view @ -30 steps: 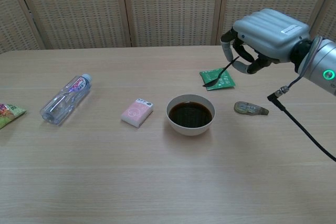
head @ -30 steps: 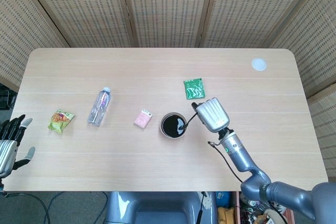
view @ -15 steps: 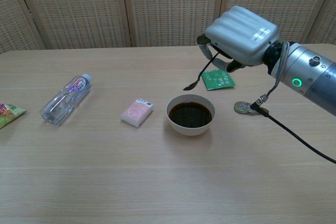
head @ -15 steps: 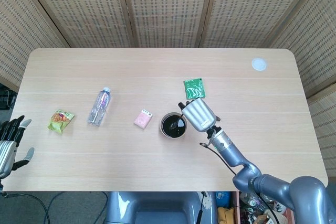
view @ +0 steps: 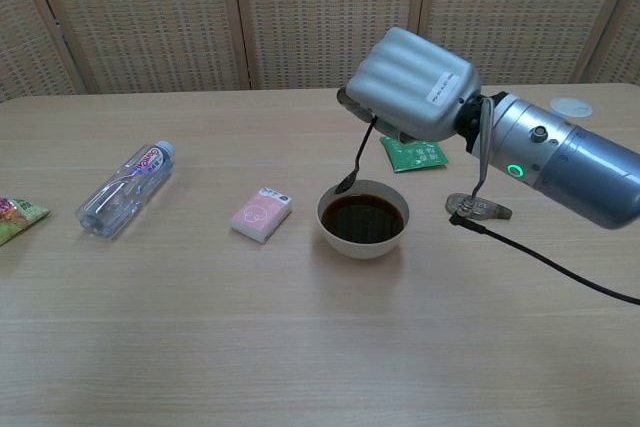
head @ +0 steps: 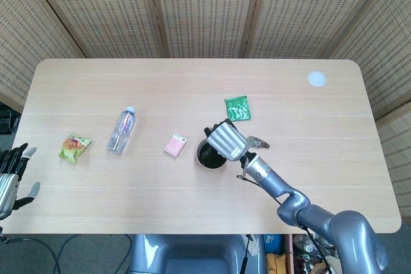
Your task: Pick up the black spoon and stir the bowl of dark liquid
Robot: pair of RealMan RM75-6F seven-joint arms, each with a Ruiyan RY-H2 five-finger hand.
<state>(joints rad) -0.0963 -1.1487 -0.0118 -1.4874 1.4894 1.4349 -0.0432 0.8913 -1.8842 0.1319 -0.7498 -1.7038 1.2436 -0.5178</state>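
My right hand (view: 410,82) (head: 225,140) grips the black spoon (view: 355,160) by its handle, and the spoon hangs down steeply. Its scoop sits just above the left rim of the white bowl (view: 362,236) (head: 207,162) of dark liquid; in the chest view it does not touch the liquid. In the head view the hand covers much of the bowl and hides the spoon. My left hand (head: 11,174) hovers above the table's near left corner with fingers spread and nothing in it.
A pink packet (view: 261,214) lies left of the bowl, a water bottle (view: 124,188) further left, and a snack bag (view: 18,217) at the left edge. A green sachet (view: 415,154) lies behind the bowl, a small clip-like object (view: 478,208) to its right, a white disc (head: 316,79) far right.
My right hand has swung left with the spoon, from beside the green sachet to over the bowl. The spoon has tilted from a diagonal slant to steeply down. The left hand stays put.
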